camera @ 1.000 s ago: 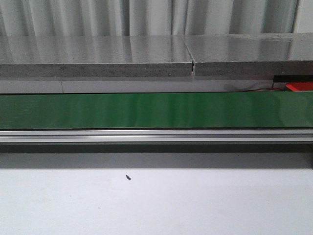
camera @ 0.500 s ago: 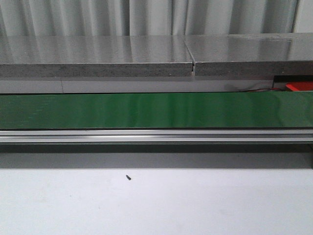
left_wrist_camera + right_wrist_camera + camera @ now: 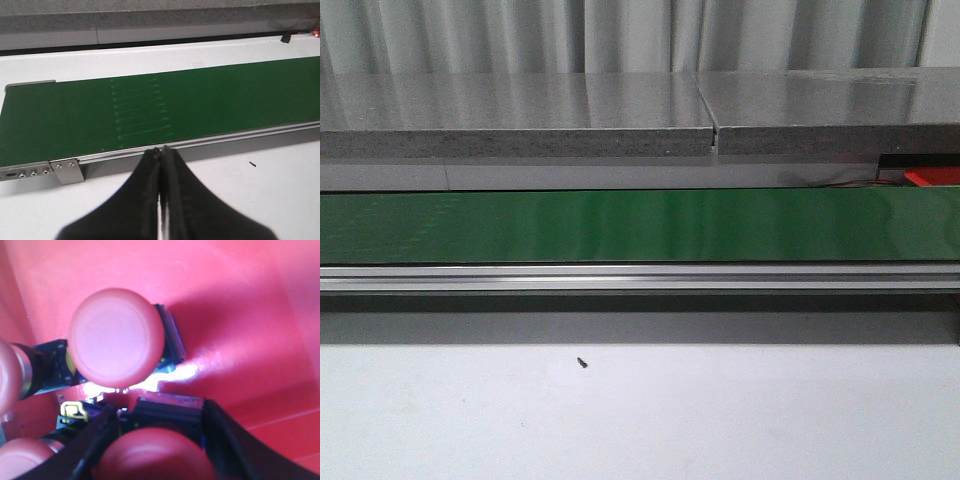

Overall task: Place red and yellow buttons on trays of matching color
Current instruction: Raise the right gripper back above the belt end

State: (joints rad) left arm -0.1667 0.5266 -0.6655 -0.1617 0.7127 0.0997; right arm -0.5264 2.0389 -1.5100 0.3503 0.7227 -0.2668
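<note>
Right gripper (image 3: 155, 440): fingers clamped on red button (image 3: 150, 455), inside red tray (image 3: 240, 300). Left gripper (image 3: 161, 155): fingers together, over white table beside green belt (image 3: 150, 110).

A long green belt (image 3: 640, 226) runs from side to side across the front view. It is shiny, and light makes soft pale streaks on it. Just in front of the green belt lies a silver metal rail (image 3: 640, 277), and under the rail there is a dark shadow. In front of that is the white tabletop (image 3: 720, 420), with one tiny dark speck (image 3: 583, 362) on it. Behind the green belt sit two thick grey slabs (image 3: 520, 115), side by side, with a thin gap (image 3: 716, 135) between them. Behind the slabs hangs a pale grey curtain (image 3: 620, 35) with long folds.
</note>
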